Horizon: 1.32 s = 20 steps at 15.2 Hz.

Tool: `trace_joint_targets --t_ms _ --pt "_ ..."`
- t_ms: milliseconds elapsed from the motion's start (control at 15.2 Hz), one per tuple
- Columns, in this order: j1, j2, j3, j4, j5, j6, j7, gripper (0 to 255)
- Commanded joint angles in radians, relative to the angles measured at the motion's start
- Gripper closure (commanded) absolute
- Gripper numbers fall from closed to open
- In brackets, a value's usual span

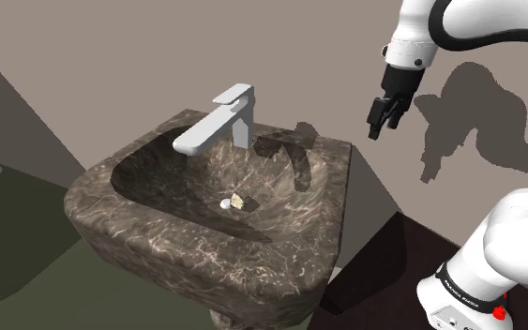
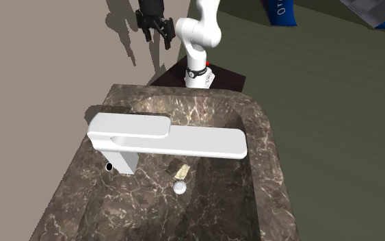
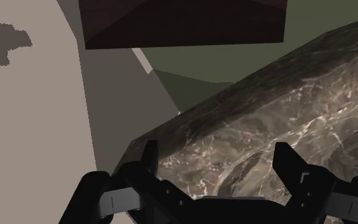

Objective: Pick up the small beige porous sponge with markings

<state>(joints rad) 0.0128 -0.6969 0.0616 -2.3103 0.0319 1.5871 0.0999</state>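
Fingers (image 3: 284, 164) apart — sponge (image 1: 240, 201) beside drain (image 1: 225, 202)

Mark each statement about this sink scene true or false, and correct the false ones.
1. The sponge lies in the basin of the sink, beside the drain. True.
2. The sponge is clasped and lifted. False: the fingers stand apart and empty, up beside the sink.
3. The spout of the faucet reaches out over the basin. True.
4. The sink is plain white. False: it is dark, marbled brown.
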Motion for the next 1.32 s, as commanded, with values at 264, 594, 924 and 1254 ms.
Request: trace_joint_targets --t_ms 264,594,924,1254 --pt "0.023 0.153 0.064 -0.005 0.059 0.158 0.076 0" --pt "0.038 0.305 0.112 0.025 0.09 0.281 0.131 0" --pt "0.053 0.472 0.155 0.088 0.103 0.389 0.187 0" --pt "0.07 0.651 0.19 0.182 0.096 0.476 0.245 0"
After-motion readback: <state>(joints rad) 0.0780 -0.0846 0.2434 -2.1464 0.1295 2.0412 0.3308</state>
